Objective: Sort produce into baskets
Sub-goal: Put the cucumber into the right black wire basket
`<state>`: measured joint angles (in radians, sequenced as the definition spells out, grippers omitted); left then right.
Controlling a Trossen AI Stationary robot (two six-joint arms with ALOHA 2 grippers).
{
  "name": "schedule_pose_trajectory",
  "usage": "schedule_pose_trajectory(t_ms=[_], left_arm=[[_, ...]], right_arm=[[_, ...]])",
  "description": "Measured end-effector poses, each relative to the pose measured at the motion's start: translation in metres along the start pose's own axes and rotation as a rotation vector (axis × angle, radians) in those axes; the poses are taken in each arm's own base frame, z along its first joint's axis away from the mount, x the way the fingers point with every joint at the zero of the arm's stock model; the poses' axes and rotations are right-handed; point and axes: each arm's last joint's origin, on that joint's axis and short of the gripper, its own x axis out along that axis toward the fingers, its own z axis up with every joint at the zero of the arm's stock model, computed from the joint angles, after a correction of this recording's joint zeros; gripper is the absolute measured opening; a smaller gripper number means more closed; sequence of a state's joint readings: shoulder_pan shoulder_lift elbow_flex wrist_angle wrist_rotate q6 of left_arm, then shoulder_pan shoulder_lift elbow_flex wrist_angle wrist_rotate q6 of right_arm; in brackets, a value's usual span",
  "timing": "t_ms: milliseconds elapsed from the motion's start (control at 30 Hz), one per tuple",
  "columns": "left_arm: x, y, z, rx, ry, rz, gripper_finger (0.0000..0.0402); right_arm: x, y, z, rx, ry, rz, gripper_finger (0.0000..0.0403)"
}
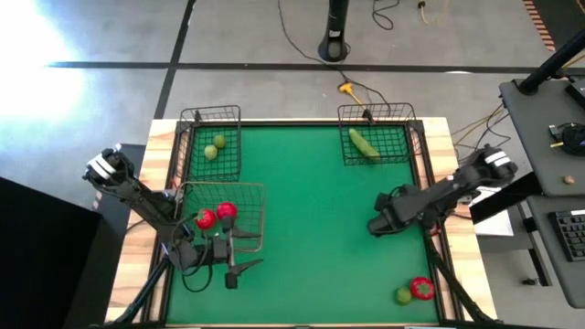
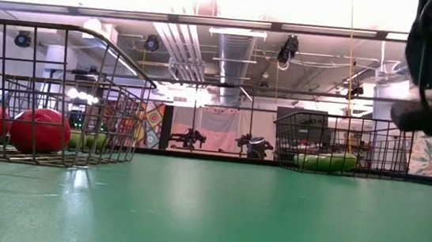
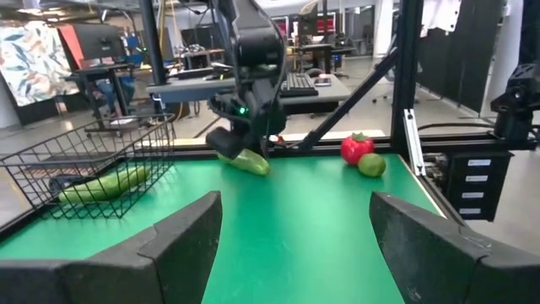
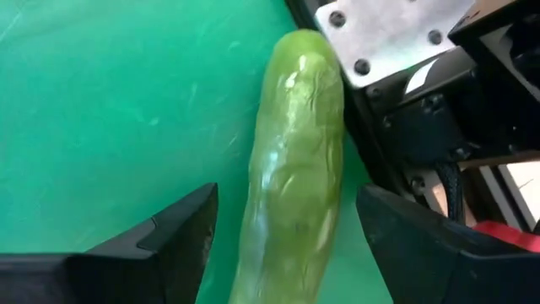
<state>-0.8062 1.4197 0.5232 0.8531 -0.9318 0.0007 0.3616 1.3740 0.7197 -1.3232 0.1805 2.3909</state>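
Room: workshop behind my desk, ceiling ducts and lights overhead, a keyboard (image 1: 573, 233) on the side bench by my right arm.
Desk: green mat (image 1: 311, 228) with a wooden rim, cables trailing on the floor beyond its far edge.
Right claw: my right claw (image 1: 377, 225) hangs over the right-hand middle of the mat, closing on a cucumber (image 4: 294, 181) between its two open fingers; the cucumber runs lengthwise between them, glossy pale green with a bumpy skin.
Left claw: my left claw (image 1: 239, 267) sits raised at the near left, just beside the grey-wire basket (image 1: 249, 189), fingers spread wide with nothing between them.
Grey-wire basket: two red pieces (image 1: 216, 216) lie side by side in it, round, with green tops.
Far left basket: dark wire basket (image 1: 212, 115) at the far left corner, two yellow-green round pieces (image 1: 215, 146) inside.
Far right basket: dark basket (image 1: 379, 112) at the far right corner, holding a second cucumber (image 1: 363, 143), lying slantwise.
Loose produce: one red piece (image 1: 421, 288) touching one yellow-green piece (image 1: 403, 295), at the near right corner of the mat, well apart from both claws.
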Motion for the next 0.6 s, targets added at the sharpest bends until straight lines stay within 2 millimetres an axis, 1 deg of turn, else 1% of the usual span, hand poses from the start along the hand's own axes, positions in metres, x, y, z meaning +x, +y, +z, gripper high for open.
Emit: schedule_pose_trajectory(t_ms=[200,367,433,533,600], left_arm=[[0.0,0.0,0.001,0.011,-0.008,0.0,0.0283],[0.0,0.0,0.002,0.012,-0.012,0.0,0.0283],[0.0,0.0,0.002,0.011,-0.013,0.0,0.0283],[0.0,0.0,0.002,0.011,-0.013,0.0,0.0283],[0.0,0.0,0.002,0.016,-0.013,0.0,0.0283]], right_arm=[[0.014,0.009,-0.013,-0.024,-0.068,-0.077,0.026],[0.028,0.024,-0.026,0.001,-0.056,-0.043,0.0248],[0.033,0.027,-0.029,0.006,-0.06,-0.025,0.0242],[0.034,0.031,-0.034,0.01,-0.06,-0.005,0.0233],[0.026,0.037,-0.038,0.001,-0.061,0.041,0.0225]])
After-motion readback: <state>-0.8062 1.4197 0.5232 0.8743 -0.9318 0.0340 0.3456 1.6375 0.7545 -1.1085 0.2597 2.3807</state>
